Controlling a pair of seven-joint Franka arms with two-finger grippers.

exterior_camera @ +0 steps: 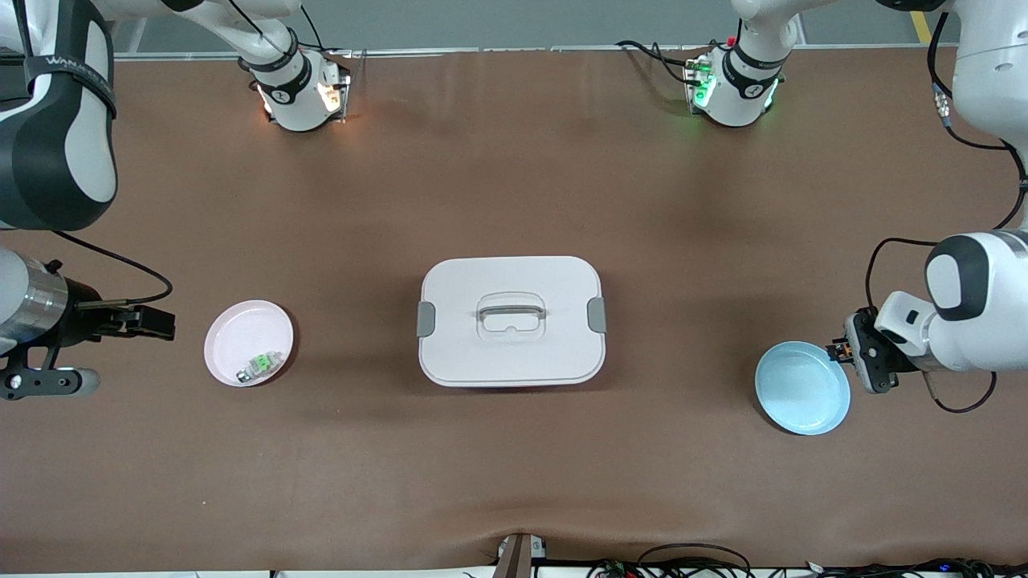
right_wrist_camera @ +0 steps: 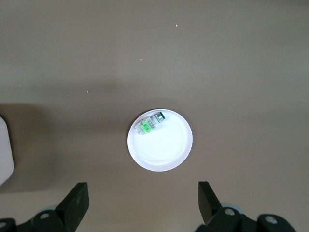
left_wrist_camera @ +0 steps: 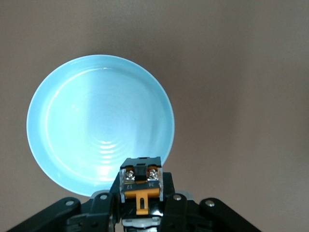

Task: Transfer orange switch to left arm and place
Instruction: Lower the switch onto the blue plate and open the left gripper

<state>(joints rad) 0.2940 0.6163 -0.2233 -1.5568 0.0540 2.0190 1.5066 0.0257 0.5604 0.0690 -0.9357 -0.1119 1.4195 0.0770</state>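
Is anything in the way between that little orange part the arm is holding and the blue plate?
Nothing visible. The left gripper holds the orange switch at the edge of the blue plate, whose surface is bare.

white arms (exterior_camera: 984,80), black joint bands, black grippers (exterior_camera: 843,351), trailing black cables
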